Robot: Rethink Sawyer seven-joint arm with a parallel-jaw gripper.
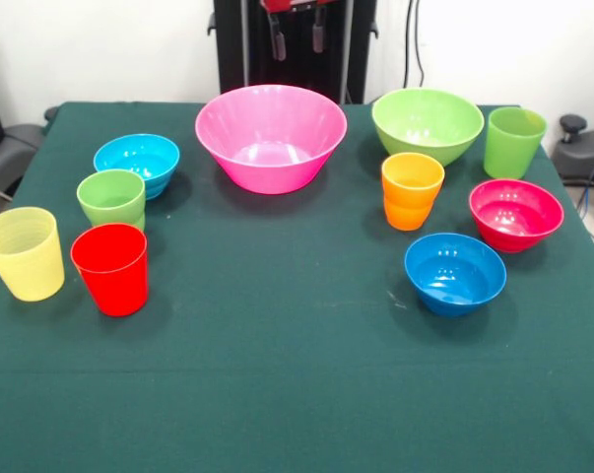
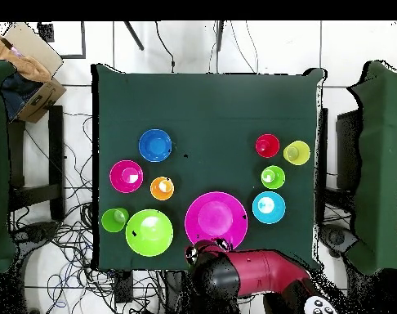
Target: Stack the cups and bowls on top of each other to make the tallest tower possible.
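Green-clothed tabletop (image 1: 297, 384) against a white wall, black pedestal at the back. Nothing stacked yet, no tower started; all 10 pcs sit singly on the cloth, open side up.

L to R in the front view:
- pale yellow cup (image 1: 23, 253), nearest the left edge
- red cup (image 1: 110, 268) just beside it
- small green cup (image 1: 111, 198) behind the red one, close in front of the light blue bowl (image 1: 137, 164)
- large pink bowl (image 1: 271, 136) centre back, apart from the rest
- orange cup (image 1: 412, 190), w/ lime green bowl (image 1: 428, 124) just behind
- darker blue bowl (image 1: 455, 272) frontmost on the right
- magenta bowl (image 1: 516, 214) and taller lime green cup (image 1: 514, 141) toward the right edge

Gripper (image 1: 297, 32) hangs at the top edge above the pink bowl, fingers apart, holding nothing. The overhead view shows the arm drawn back by the pink bowl's rim.

Left to do: everything, all 10 pcs to go.

Room: big bare stretch across the front half and down the middle between the 2 clusters, good for building. Tight spots, as I judge: the left cups are close to each other, and the yellow cup and lime cup are near the edges, so knock-off risk there.
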